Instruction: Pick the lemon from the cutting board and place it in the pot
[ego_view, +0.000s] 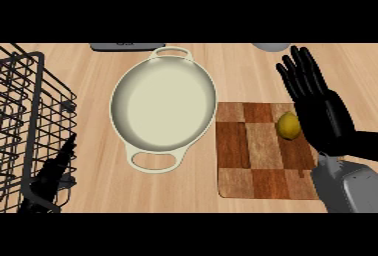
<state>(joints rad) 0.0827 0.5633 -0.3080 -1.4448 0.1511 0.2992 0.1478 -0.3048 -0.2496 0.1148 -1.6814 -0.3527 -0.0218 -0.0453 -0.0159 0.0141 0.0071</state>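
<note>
A yellow lemon (288, 125) lies on the right part of the checkered wooden cutting board (251, 165). My right hand (325, 117) stands just right of the lemon, fingers straight and pointing away from me, palm facing the lemon; it is open and holds nothing. Whether it touches the lemon I cannot tell. The cream oval pot (125, 107) with two loop handles sits left of the board, nothing inside it. My left hand (53, 172) shows at the lower left, behind the wire rack, dark and partly hidden.
A black wire dish rack (29, 115) fills the left side. A grey flat object (122, 46) and a pale round object (272, 47) sit at the counter's far edge. Bare wooden counter (96, 190) lies between the rack and the pot.
</note>
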